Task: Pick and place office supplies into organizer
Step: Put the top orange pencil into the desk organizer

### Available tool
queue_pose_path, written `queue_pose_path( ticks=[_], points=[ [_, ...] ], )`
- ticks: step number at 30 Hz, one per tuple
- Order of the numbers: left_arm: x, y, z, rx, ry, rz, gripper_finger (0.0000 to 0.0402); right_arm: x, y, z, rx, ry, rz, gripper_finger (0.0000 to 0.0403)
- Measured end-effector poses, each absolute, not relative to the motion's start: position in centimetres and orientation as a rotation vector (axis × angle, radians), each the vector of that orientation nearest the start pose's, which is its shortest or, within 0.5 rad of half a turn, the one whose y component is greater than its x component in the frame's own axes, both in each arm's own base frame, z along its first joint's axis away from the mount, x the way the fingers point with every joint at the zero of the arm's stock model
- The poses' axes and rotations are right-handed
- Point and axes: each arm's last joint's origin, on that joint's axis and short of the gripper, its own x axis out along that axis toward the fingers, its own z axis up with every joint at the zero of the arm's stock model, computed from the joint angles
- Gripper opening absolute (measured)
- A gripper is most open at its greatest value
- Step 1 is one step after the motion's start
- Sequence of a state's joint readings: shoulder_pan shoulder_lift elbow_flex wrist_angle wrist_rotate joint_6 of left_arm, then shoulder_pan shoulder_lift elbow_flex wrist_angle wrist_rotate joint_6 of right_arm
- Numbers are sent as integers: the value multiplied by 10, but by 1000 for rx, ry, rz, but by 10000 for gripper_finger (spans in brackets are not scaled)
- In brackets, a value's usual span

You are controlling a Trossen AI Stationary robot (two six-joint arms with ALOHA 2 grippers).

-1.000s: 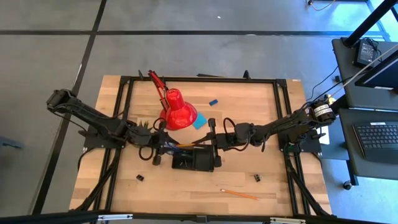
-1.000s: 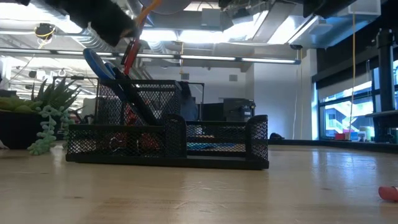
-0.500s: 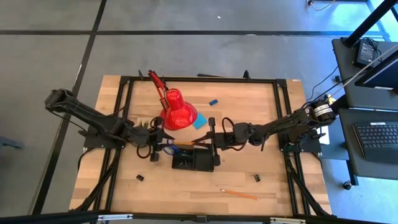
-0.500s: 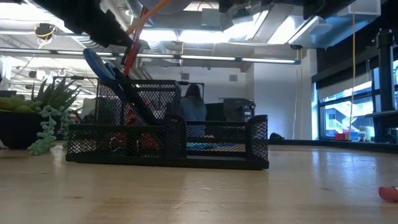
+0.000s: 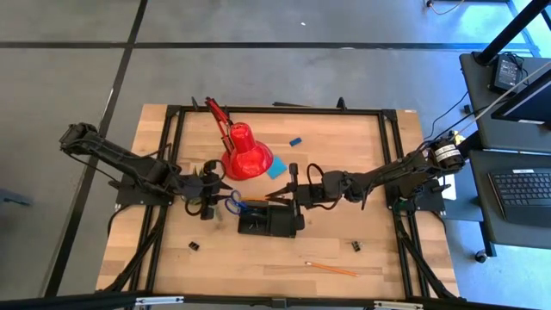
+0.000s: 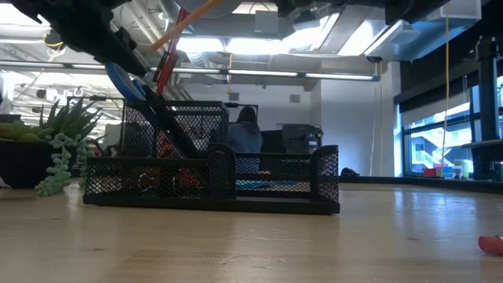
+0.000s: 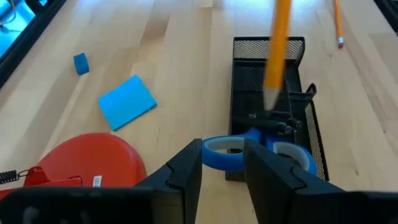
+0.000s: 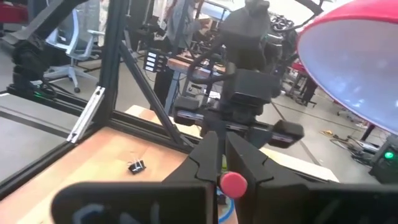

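Observation:
The black mesh organizer (image 5: 271,220) sits at mid-table. The blue-handled scissors (image 5: 233,200) lean in its left end, handles up (image 7: 249,149). My left gripper (image 5: 213,187) is open just left of those handles, clear of them. My right gripper (image 5: 288,195) is shut on an orange pencil (image 7: 278,50) over the organizer. The light-blue note pad (image 7: 127,101) and the blue eraser (image 7: 81,62) lie flat beside the red lamp. A second pencil (image 5: 331,269) and two binder clips (image 5: 195,246) (image 5: 355,247) lie near the table's near edge. My right gripper pinches the pencil between its two fingers near the red eraser end (image 8: 233,183), coming level from the table's right. The pencil is lifted and tilted, its sharpened tip (image 7: 269,99) pointing down at the organizer's left part. Whether the tip touches the mesh cannot be told.
The red desk lamp (image 5: 245,151) stands just beyond the organizer, its shade close above both grippers. A green potted plant (image 6: 55,149) sits left of the organizer beside my left gripper. Bare wood lies along the near side (image 5: 258,267) and the far right corner.
My left gripper has drawn back toward the table's left edge, away from the scissors, whose blue handles now show uncovered and stay leaning in the organizer. My right gripper has edged slightly left over the organizer with the pencil.

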State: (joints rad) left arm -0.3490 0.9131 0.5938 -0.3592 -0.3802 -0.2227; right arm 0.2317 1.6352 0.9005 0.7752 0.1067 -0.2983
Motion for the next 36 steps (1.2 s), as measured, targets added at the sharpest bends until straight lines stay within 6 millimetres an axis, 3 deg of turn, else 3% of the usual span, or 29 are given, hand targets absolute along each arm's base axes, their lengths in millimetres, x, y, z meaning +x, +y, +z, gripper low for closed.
queue_pose_path(
  ticks=[10, 16, 26, 36],
  points=[
    [171, -52, 238, 17, 605, 91, 109, 348, 75, 245, -283, 11, 113, 22],
    [169, -51, 241, 10, 588, 89, 106, 354, 64, 241, -219, 177, 94, 22],
    [169, -51, 241, 10, 589, 88, 106, 367, 66, 283, -256, 426, 114, 22],
    [169, -51, 241, 10, 589, 88, 106, 368, 70, 316, -308, 456, 140, 22]
  ],
)
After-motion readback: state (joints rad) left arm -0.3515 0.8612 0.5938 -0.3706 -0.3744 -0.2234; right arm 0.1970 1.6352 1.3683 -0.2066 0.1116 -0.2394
